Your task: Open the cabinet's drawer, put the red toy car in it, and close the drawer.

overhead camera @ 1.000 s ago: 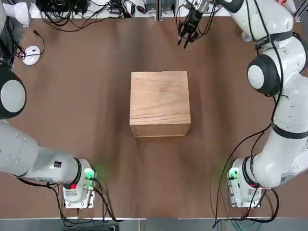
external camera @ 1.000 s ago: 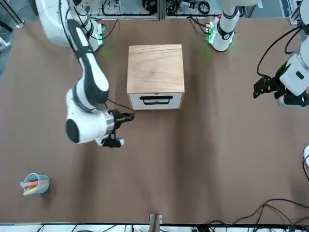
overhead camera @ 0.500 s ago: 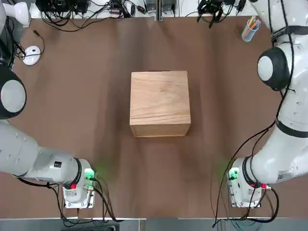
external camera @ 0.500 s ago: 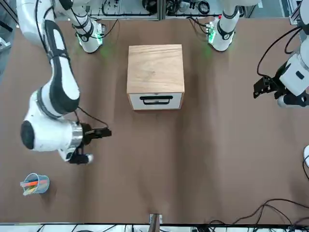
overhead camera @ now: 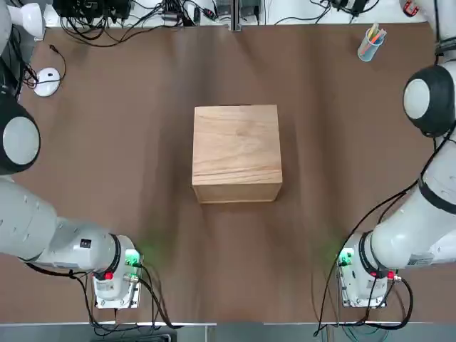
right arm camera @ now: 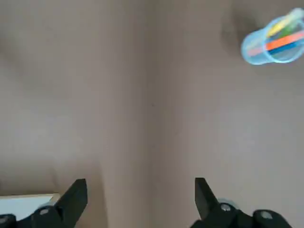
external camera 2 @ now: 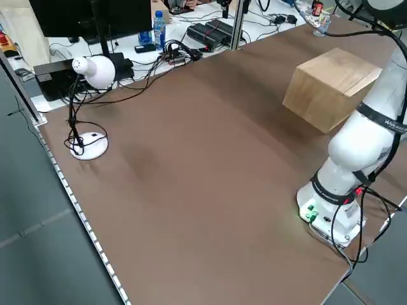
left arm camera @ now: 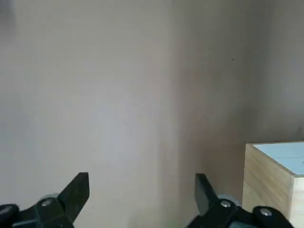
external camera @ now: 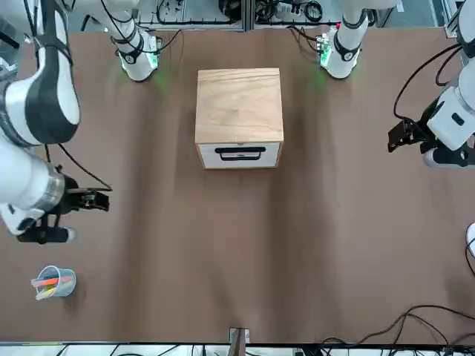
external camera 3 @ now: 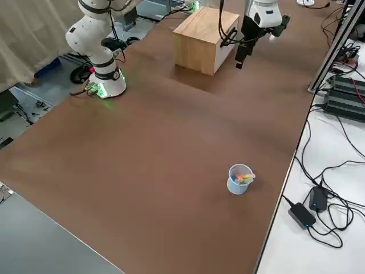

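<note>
The cabinet (overhead camera: 236, 153) stands mid-table, a light-wood cube. Its drawer (external camera: 239, 154) sits flush in the front face, shut, with a dark slot handle. The red toy car is out of view in every frame. My right gripper (external camera: 102, 200) hovers well off to the cabinet's side, near the pen cup, and is open and empty (right arm camera: 140, 199). My left gripper (external camera: 395, 139) hangs on the other side of the cabinet, higher than the cabinet. It is open with nothing between its fingers (left arm camera: 141, 194), and a cabinet corner (left arm camera: 275, 175) shows beside it.
A blue cup (external camera: 53, 282) of coloured pens stands near the table's far right corner. A round white camera stand base lies at the far left. Cables and boxes line the far edge. Both arm bases (overhead camera: 114, 274) sit at the near edge.
My right arm has swung away from the cabinet's front, out toward the pen cup side. The cabinet, shut drawer and left arm have not moved.
</note>
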`<state>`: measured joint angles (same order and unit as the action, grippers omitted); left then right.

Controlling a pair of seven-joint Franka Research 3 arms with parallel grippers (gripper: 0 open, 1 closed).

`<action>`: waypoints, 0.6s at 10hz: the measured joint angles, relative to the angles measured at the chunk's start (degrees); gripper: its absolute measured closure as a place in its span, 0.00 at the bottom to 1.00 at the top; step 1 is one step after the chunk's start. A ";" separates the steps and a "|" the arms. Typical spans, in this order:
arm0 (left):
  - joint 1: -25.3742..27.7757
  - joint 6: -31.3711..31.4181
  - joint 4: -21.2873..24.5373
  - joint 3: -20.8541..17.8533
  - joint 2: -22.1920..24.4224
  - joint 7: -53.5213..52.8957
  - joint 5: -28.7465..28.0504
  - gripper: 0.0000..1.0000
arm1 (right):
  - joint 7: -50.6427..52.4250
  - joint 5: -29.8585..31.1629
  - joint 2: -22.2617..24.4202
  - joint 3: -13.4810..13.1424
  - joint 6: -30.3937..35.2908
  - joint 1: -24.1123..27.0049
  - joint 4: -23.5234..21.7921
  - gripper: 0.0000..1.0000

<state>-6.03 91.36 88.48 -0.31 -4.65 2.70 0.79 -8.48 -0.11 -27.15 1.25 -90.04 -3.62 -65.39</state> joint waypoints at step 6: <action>-0.01 0.00 -0.18 0.02 -0.08 0.00 0.01 0.02 | 3.47 -2.41 9.49 -1.37 2.53 6.01 -2.33 0.00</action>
<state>-6.04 91.36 88.30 -0.29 -4.74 2.70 0.80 -5.01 -2.52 -17.66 -0.12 -87.51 2.39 -67.72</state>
